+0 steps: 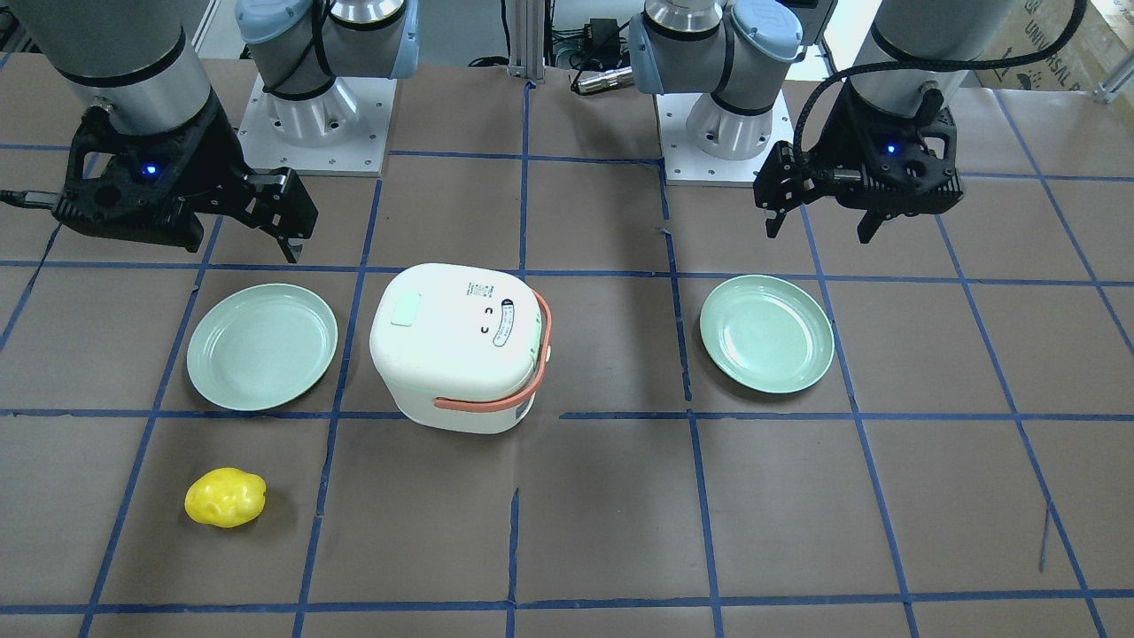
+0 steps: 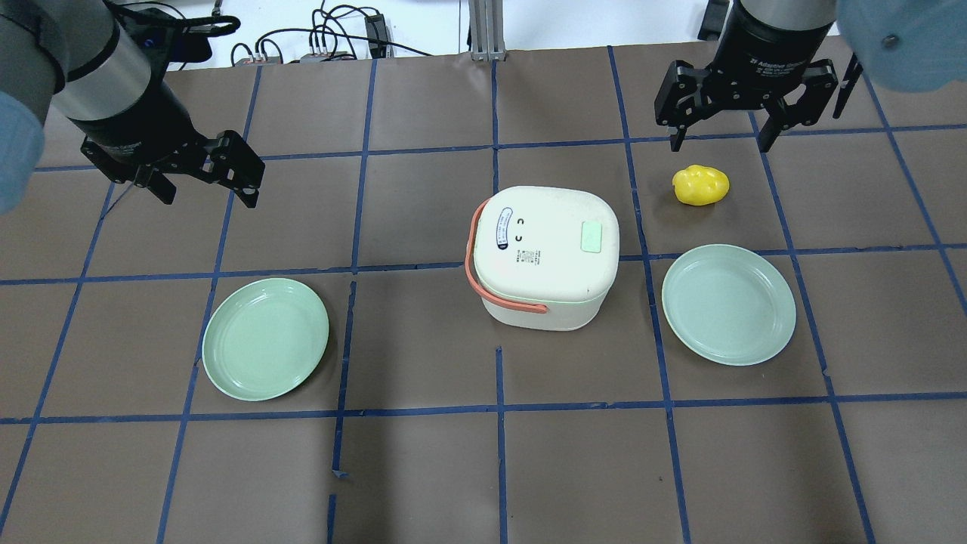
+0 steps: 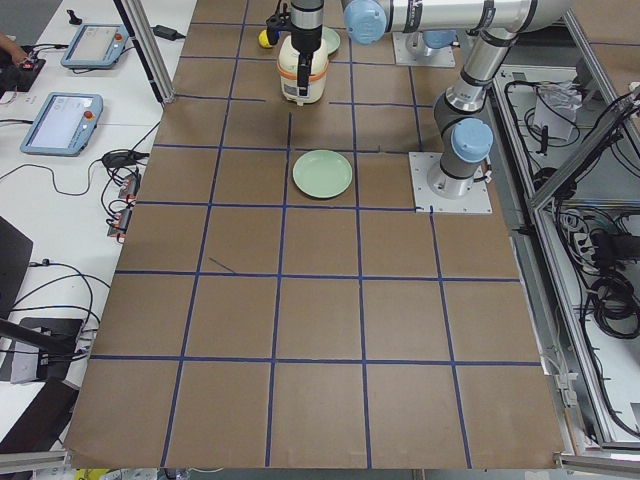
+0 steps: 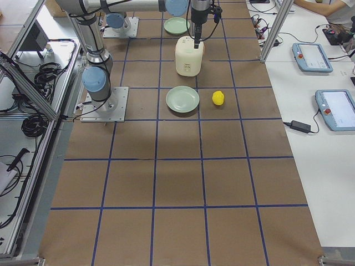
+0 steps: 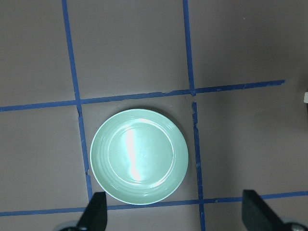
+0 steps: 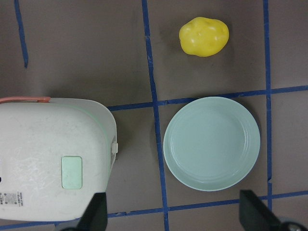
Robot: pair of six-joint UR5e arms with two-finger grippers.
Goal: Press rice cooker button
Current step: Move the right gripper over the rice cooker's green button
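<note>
Fingers of the left gripper and right gripper stand spread, empty — both well apart from the rice cooker at mid-table, its button near the lid's right edge, toward the right plate.

**Setting.** The table was covered with brown paper and ruled into squares by blue tape lines. A white bench ran along one long side; it carried two teach pendants and loose cables. An aluminium frame post rose at the table's edge. Black cable bundles lay beyond the opposite long side. Lighting was even, casting only soft shadows on the paper.
</note>
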